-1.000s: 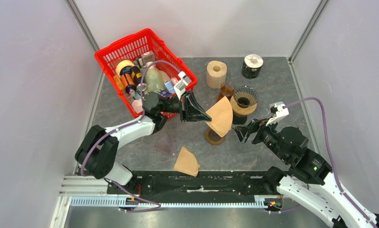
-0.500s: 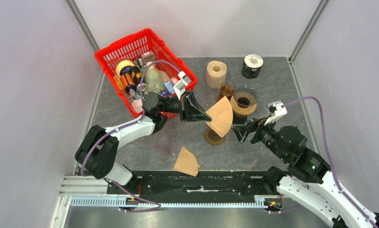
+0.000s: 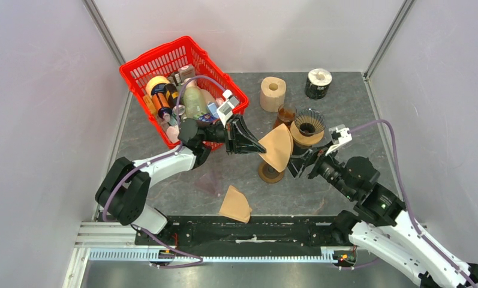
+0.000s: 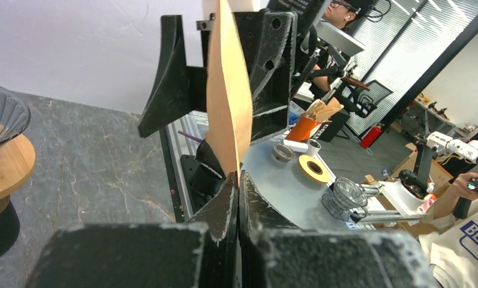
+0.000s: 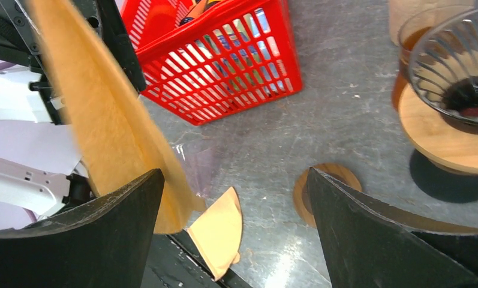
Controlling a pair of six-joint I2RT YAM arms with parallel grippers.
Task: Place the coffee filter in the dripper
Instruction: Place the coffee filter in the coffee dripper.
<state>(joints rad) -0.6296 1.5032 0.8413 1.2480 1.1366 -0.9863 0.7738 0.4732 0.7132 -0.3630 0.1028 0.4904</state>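
Observation:
My left gripper (image 3: 261, 147) is shut on a brown paper coffee filter (image 3: 278, 147), held flat in the air left of the dripper; the filter also shows edge-on in the left wrist view (image 4: 227, 96) and at the left of the right wrist view (image 5: 104, 114). The dark ribbed glass dripper (image 3: 309, 122) sits on a wooden ring stand (image 3: 306, 137) at the back centre, and shows in the right wrist view (image 5: 458, 72). My right gripper (image 3: 299, 163) is open, its jaws wide apart just right of the held filter. A second filter (image 3: 235, 204) lies on the table's near edge.
A red basket (image 3: 141, 67) with several bottles stands at the back left. A paper roll (image 3: 273, 93), a glass of brown liquid (image 3: 285, 113) and a dark tin (image 3: 318, 83) stand behind the dripper. A round wooden coaster (image 3: 268, 174) lies below the held filter.
My right gripper has moved left and forward toward the held filter, jaws still open. My left gripper and the filter have stayed almost still.

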